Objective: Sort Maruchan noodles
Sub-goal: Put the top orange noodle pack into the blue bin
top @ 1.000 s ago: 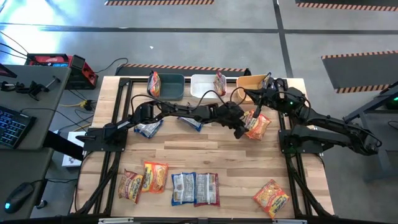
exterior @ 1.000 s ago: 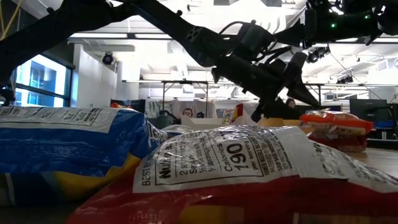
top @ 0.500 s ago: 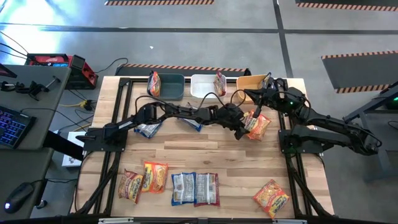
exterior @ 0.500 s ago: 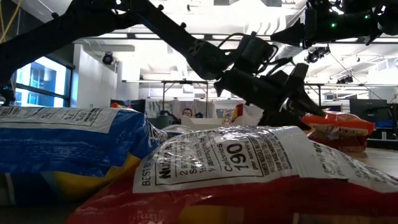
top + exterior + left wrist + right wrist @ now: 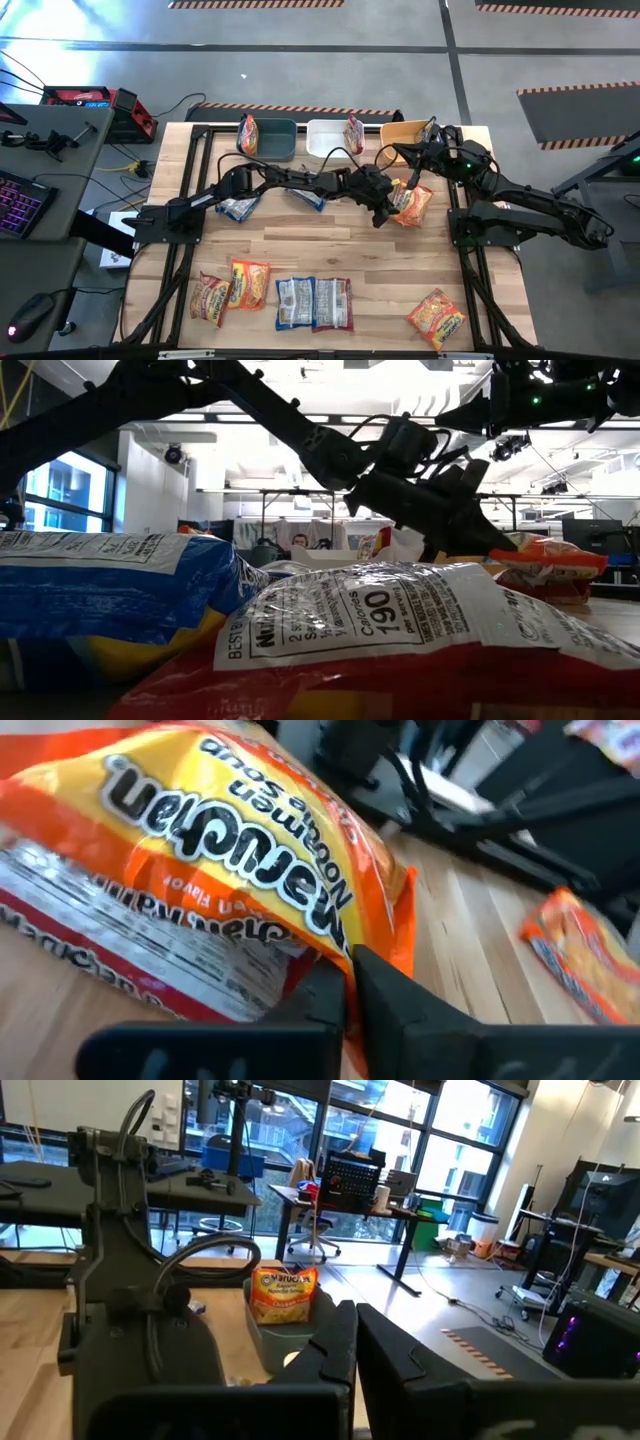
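So the left gripper has its fingers clamped on the edge of an orange noodle packet lying on the table just in front of the orange bin, while the right gripper hangs over that bin with its fingers pressed together on nothing. Further out from that bin, a row of four packets sits along the table's near edge, with another orange one off toward the near right corner.

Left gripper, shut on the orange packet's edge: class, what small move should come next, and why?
Probably a lift. The left gripper has pinched the edge of the orange crinkly plastic ramen packet, which lies on the wooden table beside the orange rectangular bin. Raising it clears the way there.
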